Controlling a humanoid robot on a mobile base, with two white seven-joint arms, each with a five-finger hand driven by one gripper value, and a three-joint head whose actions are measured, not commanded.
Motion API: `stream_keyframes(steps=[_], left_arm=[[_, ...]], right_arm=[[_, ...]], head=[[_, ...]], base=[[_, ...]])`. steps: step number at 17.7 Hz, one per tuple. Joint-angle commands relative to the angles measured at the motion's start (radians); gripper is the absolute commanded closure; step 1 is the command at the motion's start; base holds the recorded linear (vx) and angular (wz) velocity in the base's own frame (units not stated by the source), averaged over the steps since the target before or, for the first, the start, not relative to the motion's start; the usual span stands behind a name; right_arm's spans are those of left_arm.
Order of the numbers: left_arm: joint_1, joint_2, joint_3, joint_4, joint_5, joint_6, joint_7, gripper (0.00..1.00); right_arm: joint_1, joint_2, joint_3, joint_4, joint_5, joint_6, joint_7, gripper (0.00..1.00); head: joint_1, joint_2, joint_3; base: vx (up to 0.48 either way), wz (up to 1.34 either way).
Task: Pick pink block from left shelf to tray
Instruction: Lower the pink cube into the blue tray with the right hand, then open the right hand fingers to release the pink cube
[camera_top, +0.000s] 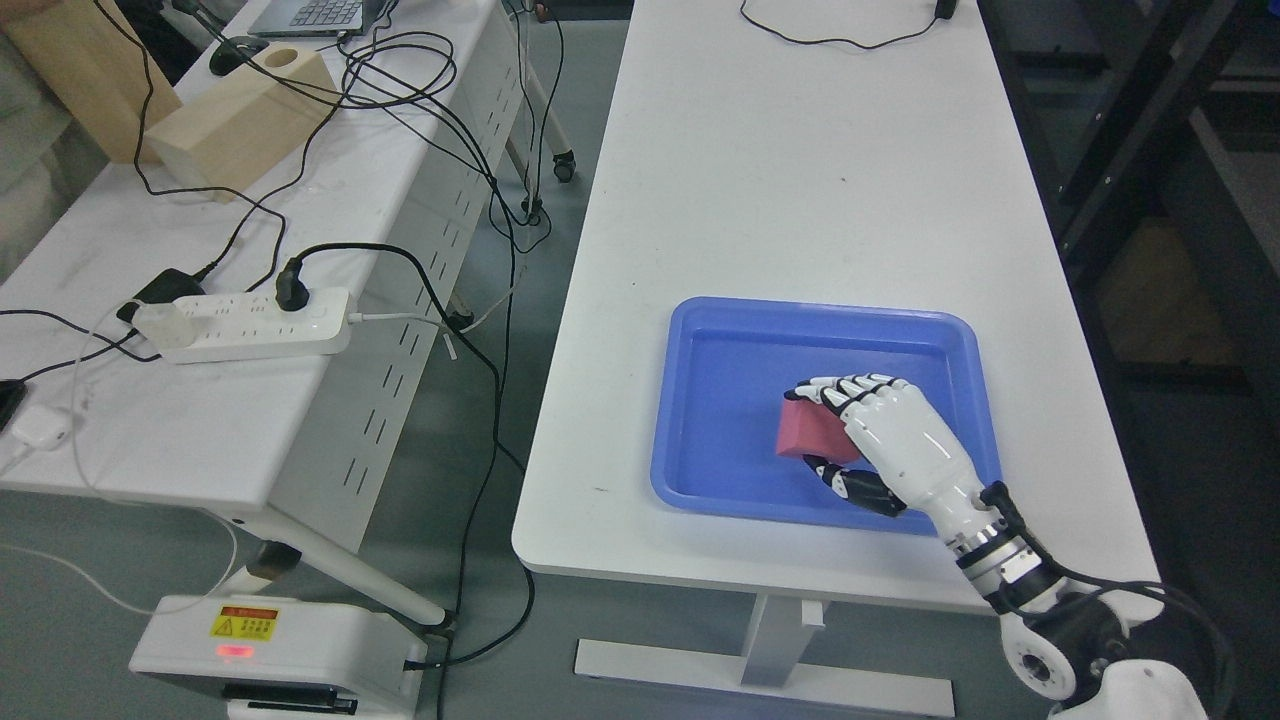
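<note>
A blue plastic tray (700, 400) lies on the near part of the white table (800, 180). My right hand (825, 430) reaches in from the lower right and hovers over the tray's middle. Its white fingers (850, 388) and dark thumb are curled around a pink block (812, 432), which sits low inside the tray; whether the block touches the tray floor is unclear. The left arm does not show.
A second white table (200, 400) stands to the left with a power strip (250, 325), cables, a charger and wooden blocks (235, 125). Grey floor runs between the tables, crossed by black cables (480, 300). A white device (270, 650) sits on the floor. Dark shelving (1150, 150) stands at right.
</note>
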Motion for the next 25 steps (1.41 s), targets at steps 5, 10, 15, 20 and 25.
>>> stream_keyframes(steps=[5,10,15,20,25], left_arm=[[0.02,0.017,0.0,-0.017,0.0,-0.001,0.001,0.0],[0.02,0.017,0.0,-0.017,0.0,-0.001,0.001,0.0],[0.02,0.017,0.0,-0.017,0.0,-0.001,0.001,0.0],[0.02,0.017,0.0,-0.017,0.0,-0.001,0.001,0.0],[0.02,0.017,0.0,-0.017,0.0,-0.001,0.001,0.0]], right_arm=[[0.001,0.028,0.04,-0.001,0.003,0.008,0.006,0.88],[0.004,0.028,0.04,-0.001,0.003,0.031,0.007,0.71],[0.006,0.028,0.04,-0.001,0.001,0.031,0.006,0.65],[0.01,0.029,0.04,-0.001,-0.002,0.044,0.006,0.55],[0.01,0.032,0.04,-0.001,-0.002,0.054,0.006,0.5]], head=[[0.0,0.0,0.0],[0.0,0.0,0.0],[0.0,0.0,0.0],[0.0,0.0,0.0],[0.0,0.0,0.0]], base=[[0.026,0.0],[0.012,0.0],[0.0,0.0],[0.0,0.0],[0.0,0.0]])
